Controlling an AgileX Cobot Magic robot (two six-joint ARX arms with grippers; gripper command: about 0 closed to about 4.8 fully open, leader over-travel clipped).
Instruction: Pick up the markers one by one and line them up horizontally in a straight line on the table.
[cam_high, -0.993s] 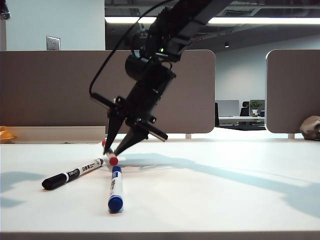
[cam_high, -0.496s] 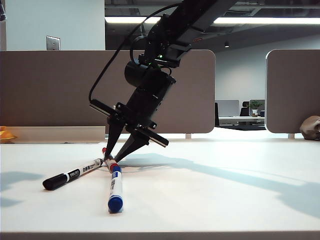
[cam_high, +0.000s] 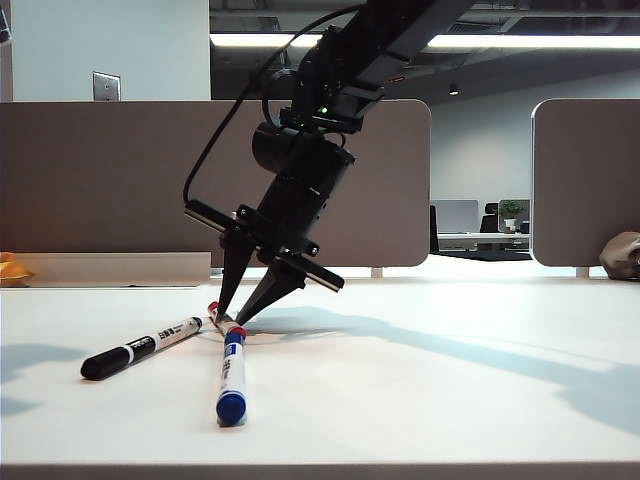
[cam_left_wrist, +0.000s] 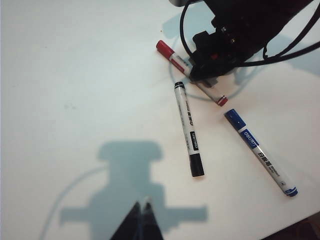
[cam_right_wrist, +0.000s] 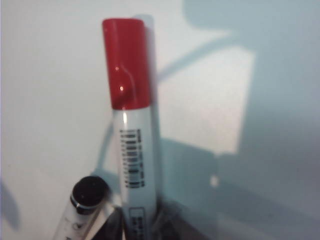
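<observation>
Three markers lie on the white table. My right gripper reaches across to the left side and points down, shut on the red marker around its barrel. In the right wrist view the red marker runs out from between the fingers of the right gripper, beside the black marker's end. The black marker and the blue marker fan out towards the front. My left gripper hangs shut and empty above bare table, well short of the black marker, blue marker and red marker.
Grey-brown partition panels stand along the table's back edge. A yellow object sits at the far left and a brownish bundle at the far right. The table's front edge runs close below the markers.
My right gripper has sunk towards the table with the red marker, whose raised near end now lies low by the blue marker. The black marker has shifted slightly left.
</observation>
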